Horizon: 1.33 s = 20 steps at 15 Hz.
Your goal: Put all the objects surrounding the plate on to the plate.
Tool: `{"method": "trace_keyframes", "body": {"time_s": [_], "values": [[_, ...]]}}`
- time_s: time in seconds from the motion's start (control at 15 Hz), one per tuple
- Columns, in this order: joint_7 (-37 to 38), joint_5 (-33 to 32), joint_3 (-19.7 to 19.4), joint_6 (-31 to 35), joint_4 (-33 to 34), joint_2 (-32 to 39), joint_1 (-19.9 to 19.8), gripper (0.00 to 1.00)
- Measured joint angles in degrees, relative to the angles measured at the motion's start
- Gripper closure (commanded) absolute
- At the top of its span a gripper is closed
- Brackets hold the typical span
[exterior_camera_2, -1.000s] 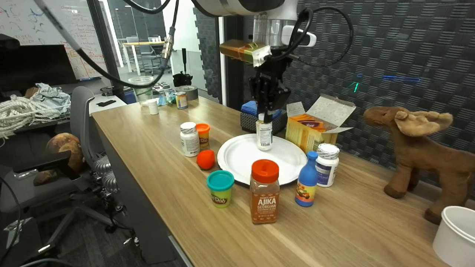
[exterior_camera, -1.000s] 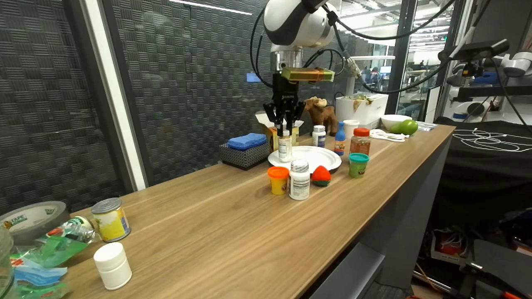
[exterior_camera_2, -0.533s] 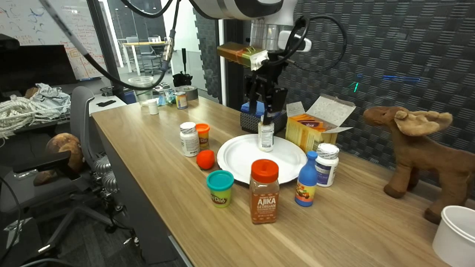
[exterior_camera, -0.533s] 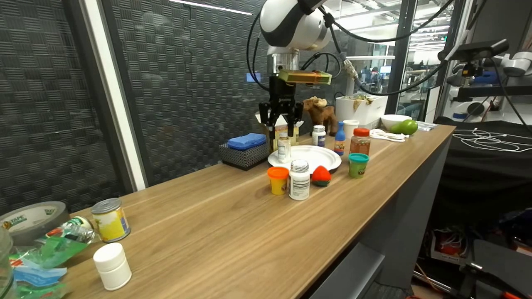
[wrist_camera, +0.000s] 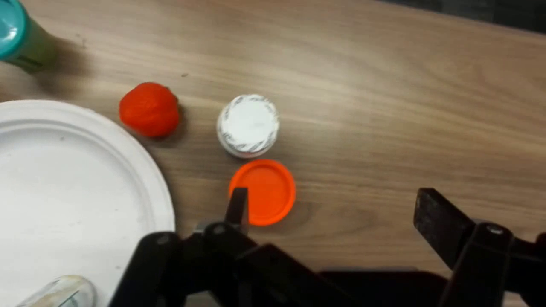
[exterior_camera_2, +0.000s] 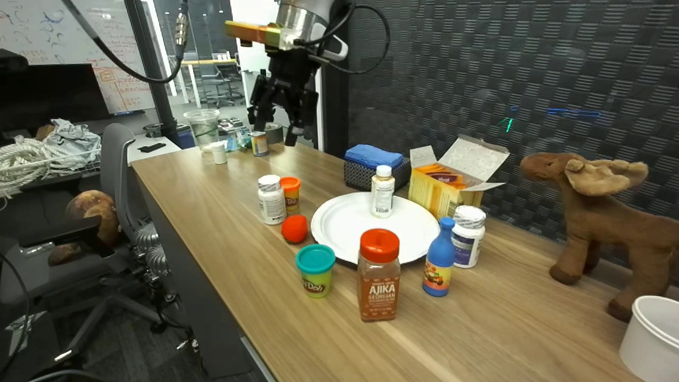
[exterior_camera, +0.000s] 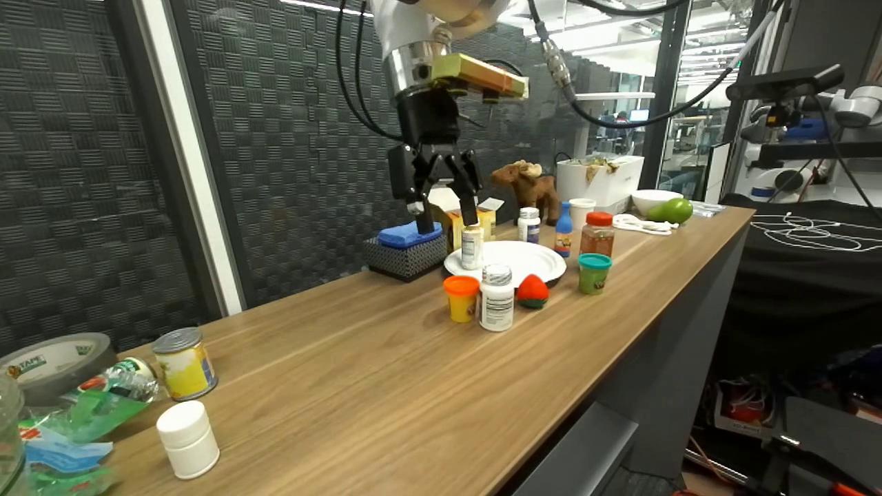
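The pincer (wrist_camera: 332,209) hangs spread wide over the bench (wrist_camera: 384,140), pinching nothing. In the wrist view its left finger (wrist_camera: 238,209) overlaps the orange-lidded Play-Doh tub (wrist_camera: 273,192); going straight down from here could land that finger on the tub and tip it. The white pill bottle (wrist_camera: 249,125) stands just beside it, so a finger forced between the two would probably topple one; whether they touch I cannot tell. Farther left, the red strawberry-shaped piece (wrist_camera: 150,110) lies just outside the plate (wrist_camera: 158,196) and looks round enough to roll if brushed. On the plate only the small white-capped bottle (exterior_camera_2: 382,196) stands, upright; narrow as it is, a jolt to the plate could knock it over. The teal-lidded Play-Doh tub (exterior_camera_2: 315,270), Ajika seasoning jar (exterior_camera_2: 379,284), blue bottle (exterior_camera_2: 438,265) and purple-labelled white bottle (exterior_camera_2: 468,239) stand on the bench along the plate's near and right sides, and room may run short if all go on.

In an exterior view a fingertip (exterior_camera: 469,210) seems to sit on the small white-capped bottle; in an exterior view its whole cap (exterior_camera_2: 383,171) shows, with the pincer well to the left, apart. The wrist view cuts that bottle off at the lower left and leaves out the Ajika seasoning jar, the blue bottle and the purple-labelled white bottle. The strawberry-shaped piece shows a dark green base (exterior_camera: 532,304) in an exterior view; in the wrist view it looks almost wholly red.
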Motion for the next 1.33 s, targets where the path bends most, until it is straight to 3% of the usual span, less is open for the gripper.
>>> {"method": "trace_keyframes", "body": {"time_s": [0.33,0.67,1.07,1.33], "values": [[-1.3,-6.1,0.4,-2.7,-0.7,0.2,4.3,0.0],[-1.6,-12.0,-0.8,6.8,-3.9,1.3,4.7,0.0],[-2.2,-12.1,-1.9,16.6,-8.3,2.3,3.3,0.0],[-3.0,-12.1,-2.0,19.3,-10.4,2.4,2.5,0.0]]}}
